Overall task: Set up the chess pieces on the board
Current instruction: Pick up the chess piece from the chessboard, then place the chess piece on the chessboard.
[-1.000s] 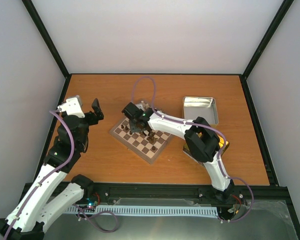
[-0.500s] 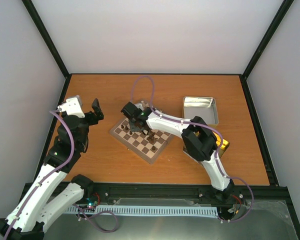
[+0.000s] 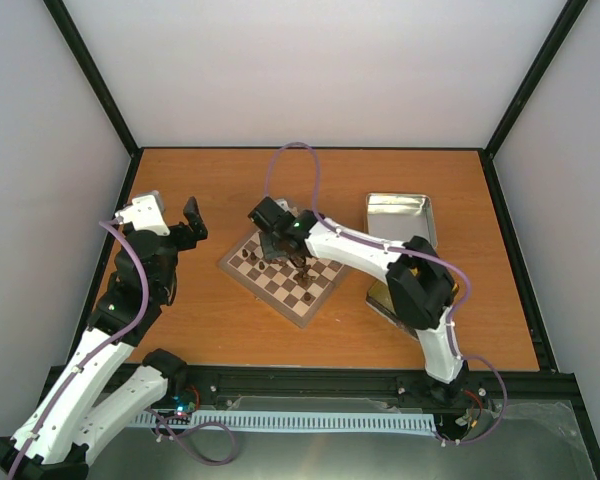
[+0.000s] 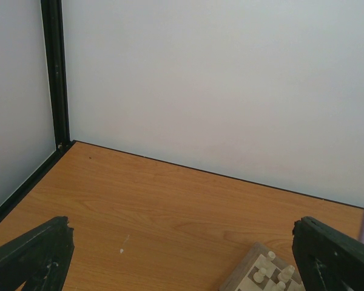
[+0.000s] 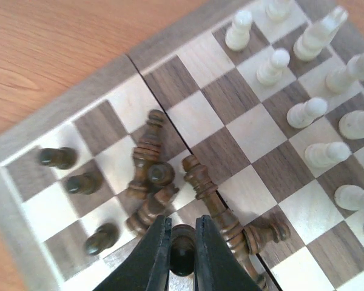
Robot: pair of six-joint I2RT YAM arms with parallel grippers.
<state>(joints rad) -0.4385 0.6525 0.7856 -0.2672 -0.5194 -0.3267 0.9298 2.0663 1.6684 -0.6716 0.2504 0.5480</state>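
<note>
The board [image 3: 280, 276] lies tilted mid-table; its bare squares also show in the right wrist view [image 5: 255, 130]. My right gripper [image 5: 182, 242] is shut on a dark brown chess piece [image 5: 183, 250] held over the board, next to a heap of fallen dark pieces [image 5: 151, 182]. Three dark pawns [image 5: 79, 182] stand along the board's left edge. Cream pieces [image 5: 315, 109] stand at the upper right. My left gripper [image 3: 192, 218] hangs left of the board, open and empty; in the left wrist view its fingertips [image 4: 36, 251] are far apart, and a board corner [image 4: 255, 273] shows.
An open metal tin [image 3: 400, 218] lies right of the board at the back. A second tin [image 3: 442, 292] sits partly hidden under my right arm. Black frame rails [image 3: 100, 90] and white walls bound the table.
My right gripper has risen a little over the board with the dark piece in it. The left arm has not moved.
</note>
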